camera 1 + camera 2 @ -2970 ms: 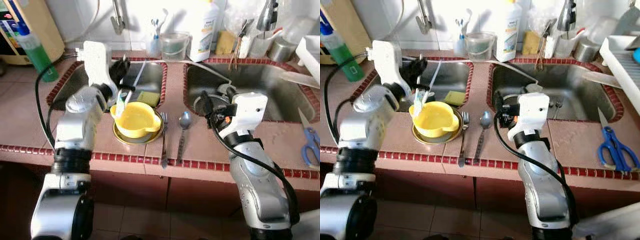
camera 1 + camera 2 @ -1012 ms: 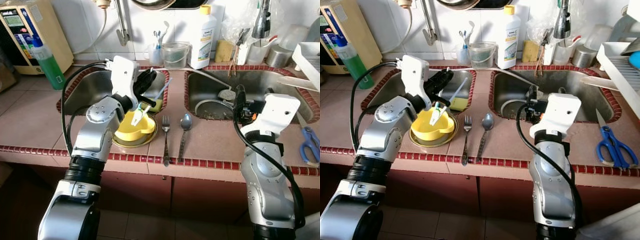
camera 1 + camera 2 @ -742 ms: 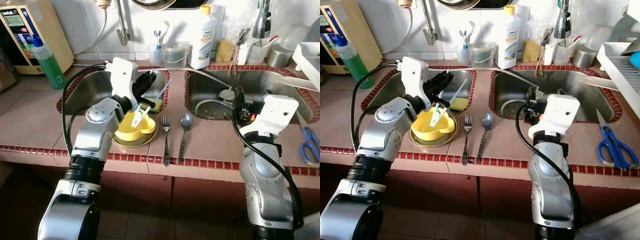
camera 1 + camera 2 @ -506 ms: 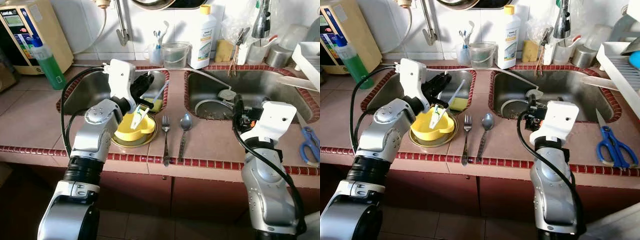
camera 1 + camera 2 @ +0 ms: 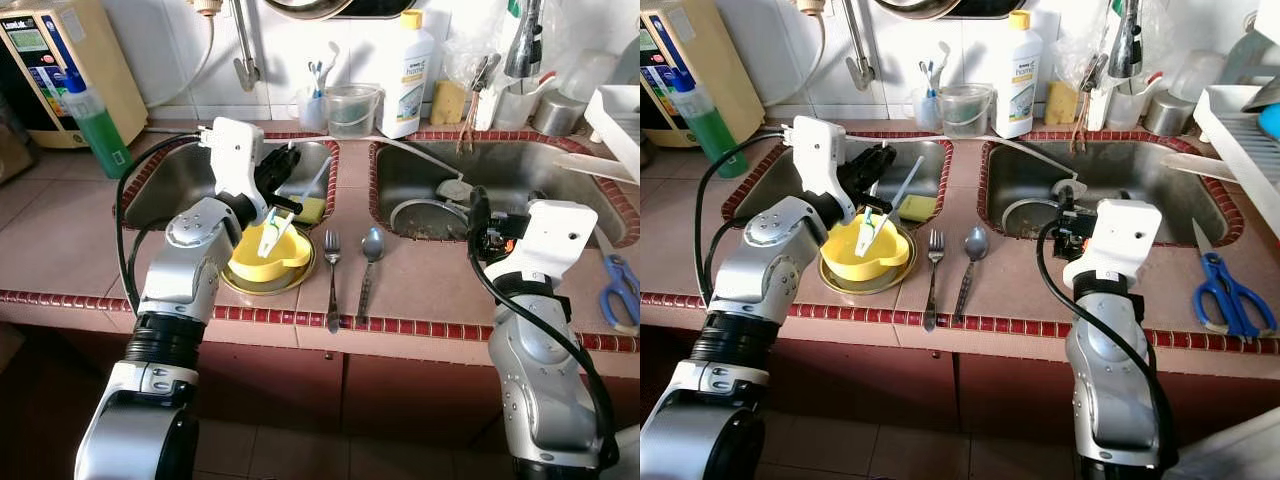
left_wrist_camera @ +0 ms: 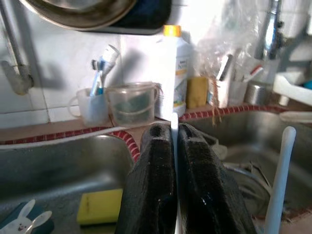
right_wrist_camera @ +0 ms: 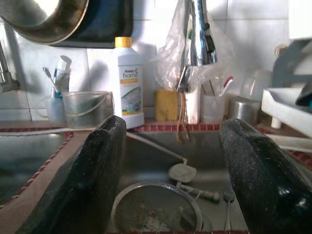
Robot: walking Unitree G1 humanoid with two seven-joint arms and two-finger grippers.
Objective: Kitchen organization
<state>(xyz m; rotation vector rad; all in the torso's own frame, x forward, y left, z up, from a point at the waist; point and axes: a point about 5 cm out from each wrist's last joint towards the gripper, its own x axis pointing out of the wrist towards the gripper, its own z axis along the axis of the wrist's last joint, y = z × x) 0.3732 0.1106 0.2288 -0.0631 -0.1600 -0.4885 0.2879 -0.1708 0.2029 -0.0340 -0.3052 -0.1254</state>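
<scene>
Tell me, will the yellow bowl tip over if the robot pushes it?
Probably not easily. The yellow bowl sits low and wide on a plate, so it would likely slide. It looks like light plastic, so a sideways nudge could scoot it.

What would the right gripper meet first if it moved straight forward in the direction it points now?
Probably the round metal strainer lying in the right sink. The open right gripper points over the sink's near edge toward the back wall. If it passes above the strainer, the faucet area comes next; depth is unclear.
</scene>
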